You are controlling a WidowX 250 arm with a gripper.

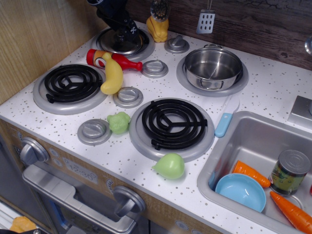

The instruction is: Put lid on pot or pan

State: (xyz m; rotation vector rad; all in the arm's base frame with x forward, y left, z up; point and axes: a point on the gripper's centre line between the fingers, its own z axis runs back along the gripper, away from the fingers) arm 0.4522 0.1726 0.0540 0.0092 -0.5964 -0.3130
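Note:
The shiny steel lid (pixel 115 47) lies on the back-left burner. My black gripper (pixel 126 33) comes down from the top edge onto the lid's middle and hides the knob. I cannot see how its jaws stand. The shallow steel pot (pixel 213 67) stands open and empty on the back-right burner, well to the right of the gripper.
A red ketchup bottle (pixel 122 60) and a yellow banana (pixel 113 75) lie just in front of the lid. Grey stove dials (pixel 155 68) sit between the burners. A blue-handled knife (pixel 224 122) lies by the sink (pixel 253 141), which holds a blue bowl (pixel 241 191), carrots and a tin can (pixel 288 170).

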